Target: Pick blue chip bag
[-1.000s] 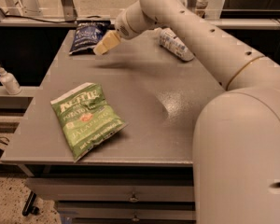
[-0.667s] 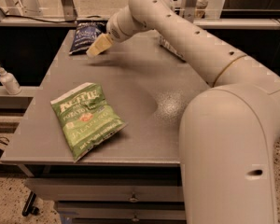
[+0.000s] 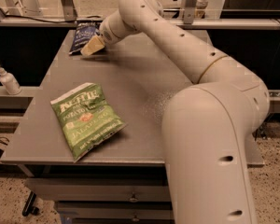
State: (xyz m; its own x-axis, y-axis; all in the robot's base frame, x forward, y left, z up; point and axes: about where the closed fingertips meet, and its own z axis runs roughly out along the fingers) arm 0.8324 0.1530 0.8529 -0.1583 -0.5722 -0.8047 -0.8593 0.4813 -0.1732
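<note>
The blue chip bag (image 3: 83, 36) is a small dark navy bag with pale lettering, lying at the far left corner of the grey table (image 3: 144, 83). My gripper (image 3: 92, 46) is at the end of the long cream arm, low over the table and right beside the bag's near right edge, partly overlapping it. A larger bright green Kettle chip bag (image 3: 86, 118) lies flat near the table's front left.
A white pump bottle (image 3: 8, 80) stands on a ledge left of the table. Metal frame posts (image 3: 67, 3) rise behind the table. My arm's bulky shoulder (image 3: 210, 148) fills the right foreground and hides the table's right side.
My arm has swung left and my gripper has moved closer to the blue chip bag. A whitish object seen earlier at the back right is now hidden by the arm.
</note>
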